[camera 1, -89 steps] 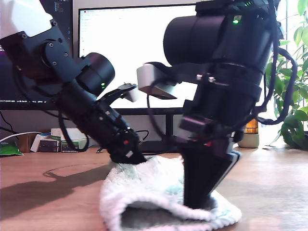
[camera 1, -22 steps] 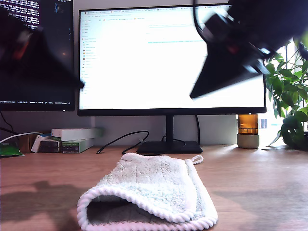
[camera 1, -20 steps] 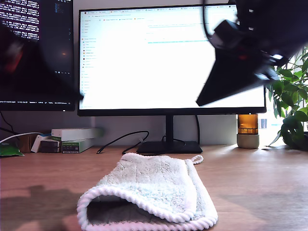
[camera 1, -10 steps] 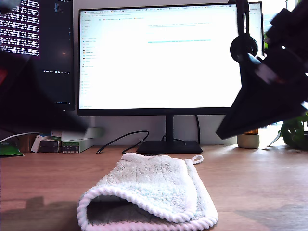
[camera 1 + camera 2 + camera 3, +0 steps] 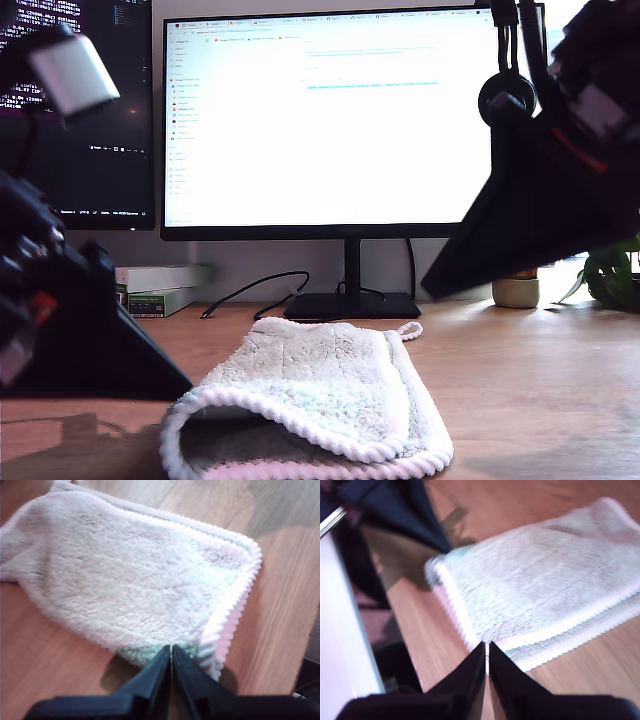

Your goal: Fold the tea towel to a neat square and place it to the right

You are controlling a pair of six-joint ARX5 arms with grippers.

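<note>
Lying folded on the wooden surface (image 5: 540, 380), the tea towel (image 5: 320, 390) sat in front of the big bright monitor (image 5: 330, 120), with its corded edge toward the camera. Our first end effector (image 5: 171, 652) had its fingers pressed together, holding nothing, right at one towel corner. Our second end effector (image 5: 486, 647) was pinched closed and empty too, just over the towel's edge. A green plant (image 5: 610, 270) stood at the exterior view's right.

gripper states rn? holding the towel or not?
My first gripper: closed, empty, at the edge of the fluffy off-white terry tea towel.
My second gripper: closed, empty, above the towel.
</note>
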